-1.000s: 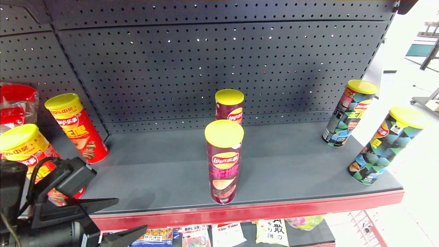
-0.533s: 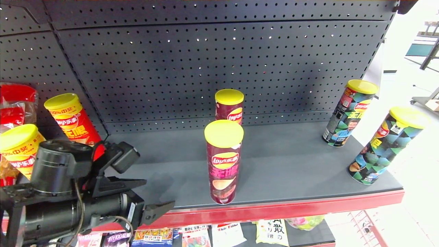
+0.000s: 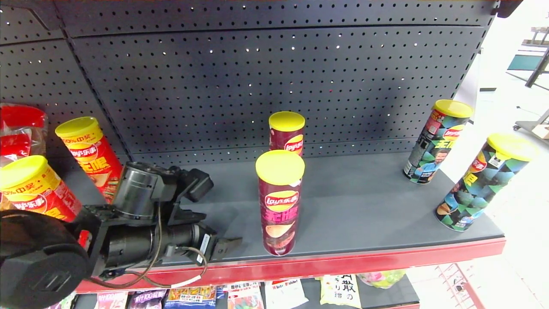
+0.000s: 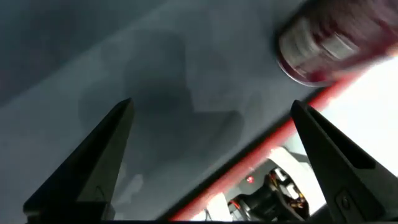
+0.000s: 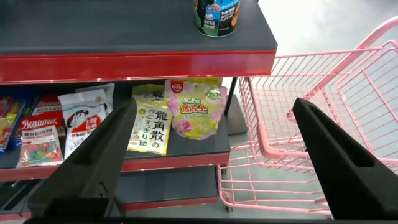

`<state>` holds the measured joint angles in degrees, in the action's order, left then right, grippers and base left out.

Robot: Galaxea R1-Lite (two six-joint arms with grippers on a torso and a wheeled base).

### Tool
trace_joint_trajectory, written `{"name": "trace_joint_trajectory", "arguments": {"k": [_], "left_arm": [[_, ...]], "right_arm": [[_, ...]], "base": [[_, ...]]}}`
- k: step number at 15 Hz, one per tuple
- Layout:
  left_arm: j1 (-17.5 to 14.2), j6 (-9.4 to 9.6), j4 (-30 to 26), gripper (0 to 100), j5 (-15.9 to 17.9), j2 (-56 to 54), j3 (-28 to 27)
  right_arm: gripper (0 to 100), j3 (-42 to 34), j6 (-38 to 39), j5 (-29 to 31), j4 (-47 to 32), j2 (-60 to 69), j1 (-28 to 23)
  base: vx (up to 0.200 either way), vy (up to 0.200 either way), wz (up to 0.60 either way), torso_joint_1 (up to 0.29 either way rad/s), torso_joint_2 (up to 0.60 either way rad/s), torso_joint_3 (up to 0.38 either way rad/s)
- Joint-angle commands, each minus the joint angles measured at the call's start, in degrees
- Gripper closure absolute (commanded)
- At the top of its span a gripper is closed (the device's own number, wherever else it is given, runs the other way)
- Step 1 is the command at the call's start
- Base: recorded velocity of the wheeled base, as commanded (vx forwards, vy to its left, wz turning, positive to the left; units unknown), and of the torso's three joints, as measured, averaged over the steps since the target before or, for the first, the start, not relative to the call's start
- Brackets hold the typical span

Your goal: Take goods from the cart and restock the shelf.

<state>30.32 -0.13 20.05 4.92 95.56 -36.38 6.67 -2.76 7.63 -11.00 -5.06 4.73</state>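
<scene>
The left gripper (image 4: pixel 212 106) hangs spread and empty over the shelf (image 3: pixel 351 201) edge, with the maroon can (image 3: pixel 279 201) just beside it. The right gripper (image 5: pixel 214 106) is spread near the pink cart (image 5: pixel 323 143).

The left end effector (image 3: pixel 216 234) has swung down and rightward toward the front maroon can (image 3: pixel 279 201) — from well to the can's left and higher, to near its base, not touching it.

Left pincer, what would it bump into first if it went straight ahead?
Probably the front maroon chip can with a yellow lid, at the grey shelf's edge. The open left pincer points towards its base; depth is unclear.
</scene>
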Motion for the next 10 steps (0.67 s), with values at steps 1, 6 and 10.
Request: {"name": "trace_joint_trajectory", "arguments": {"k": [1, 6, 10], "left_arm": [[0.18, -0.04, -0.10, 0, -0.53, 2.79, -2.12], [1.32, -0.04, -0.10, 0, -1.06, 4.90, -4.23], [2.03, -0.13, -0.10, 0, -1.41, 6.22, -6.16]], "right_arm": [[0, 0.01, 0.03, 0.10, 0.01, -0.39, 0.02], [0, 0.01, 0.12, 0.19, 0.01, -0.39, 0.02], [0, 0.01, 0.12, 0.19, 0.01, -0.39, 0.10]], "base": [[0.000, 0.000, 0.00, 0.000, 0.00, 0.000], [0.000, 0.000, 0.00, 0.000, 0.00, 0.000], [0.000, 0.000, 0.00, 0.000, 0.00, 0.000]]}}
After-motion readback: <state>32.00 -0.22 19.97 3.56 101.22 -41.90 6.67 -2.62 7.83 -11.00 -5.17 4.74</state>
